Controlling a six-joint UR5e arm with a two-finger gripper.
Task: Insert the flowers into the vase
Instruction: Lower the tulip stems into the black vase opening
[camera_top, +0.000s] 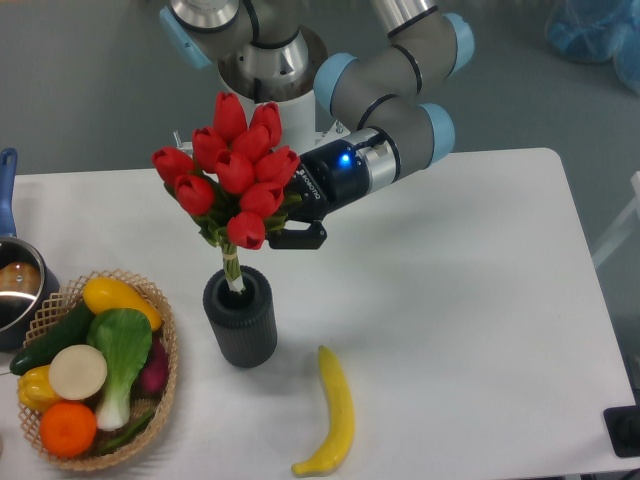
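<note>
The flowers (232, 168) are a bunch of red tulips with green leaves, held nearly upright above the vase (241, 316). Their pale bundled stems reach down to the vase's round mouth, and the stem tips sit just inside it. The vase is a dark grey ribbed cylinder standing on the white table. My gripper (283, 222) comes in from the right and is shut on the flowers just below the blooms; the blooms hide part of it.
A woven basket (158, 383) of vegetables and fruit stands left of the vase. A yellow banana (333, 412) lies on the table to the vase's lower right. A metal pot (14, 288) with a blue handle sits at the left edge.
</note>
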